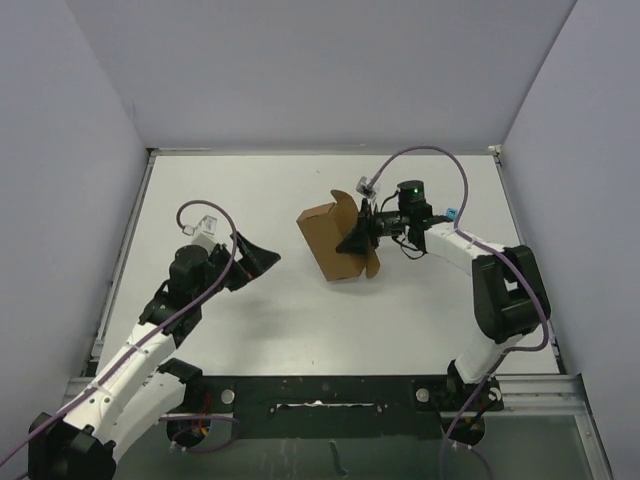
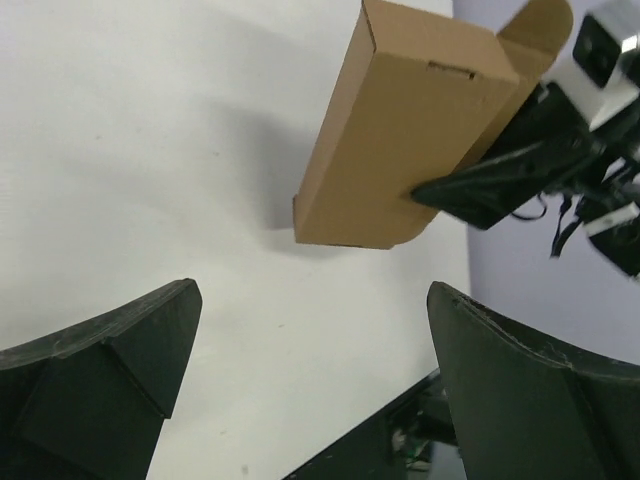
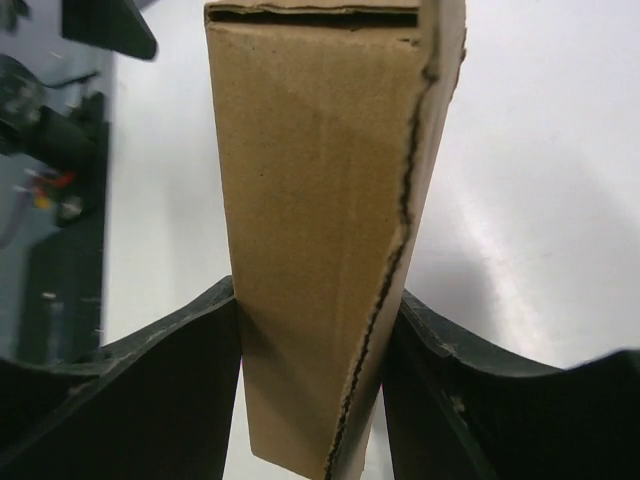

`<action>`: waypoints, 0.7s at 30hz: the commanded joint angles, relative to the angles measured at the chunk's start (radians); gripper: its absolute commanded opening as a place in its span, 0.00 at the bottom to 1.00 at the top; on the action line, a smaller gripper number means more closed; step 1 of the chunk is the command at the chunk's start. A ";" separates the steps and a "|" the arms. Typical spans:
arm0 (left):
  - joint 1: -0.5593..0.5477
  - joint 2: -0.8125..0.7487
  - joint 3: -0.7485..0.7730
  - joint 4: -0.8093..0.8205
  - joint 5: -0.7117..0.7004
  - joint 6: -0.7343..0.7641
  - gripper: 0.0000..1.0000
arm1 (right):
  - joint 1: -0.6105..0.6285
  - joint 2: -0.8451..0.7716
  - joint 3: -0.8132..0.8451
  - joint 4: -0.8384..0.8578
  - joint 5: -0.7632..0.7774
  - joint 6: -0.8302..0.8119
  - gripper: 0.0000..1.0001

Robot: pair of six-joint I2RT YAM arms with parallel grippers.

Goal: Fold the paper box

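- White table [image 1: 250, 330] is spreading beneath the tilted paper box [image 1: 330, 245], near centre.
- Right gripper [image 1: 357, 240] is clamping its 3 o'clock side; left gripper [image 1: 258, 262] is gaping empty at 8 o'clock.
- Likely light and crushable: grip the flat walls.

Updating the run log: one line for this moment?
right gripper jaws: shut on paper box | left gripper jaws: open, empty | flap: untucked
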 commanded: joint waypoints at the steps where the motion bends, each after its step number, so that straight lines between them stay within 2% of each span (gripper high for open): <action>1: 0.005 -0.065 -0.097 0.119 0.034 0.202 0.98 | 0.000 0.109 -0.002 0.176 -0.215 0.469 0.47; 7: 0.005 -0.024 -0.129 0.143 0.075 0.199 0.98 | 0.018 0.291 -0.003 0.363 -0.249 0.802 0.50; 9: 0.003 0.004 -0.132 0.163 0.081 0.180 0.98 | 0.023 0.337 0.009 0.350 -0.235 0.831 0.53; 10: 0.003 0.023 -0.131 0.174 0.082 0.172 0.98 | 0.025 0.354 0.016 0.325 -0.218 0.828 0.57; 13: 0.001 0.091 -0.115 0.178 0.082 0.154 0.98 | 0.023 0.380 0.057 0.144 -0.142 0.710 0.66; 17: 0.000 0.173 -0.092 0.186 0.084 0.129 0.98 | -0.014 0.375 0.159 -0.186 -0.005 0.424 0.84; 21: -0.001 0.205 -0.078 0.209 0.084 0.119 0.98 | -0.096 0.340 0.226 -0.385 0.076 0.226 0.92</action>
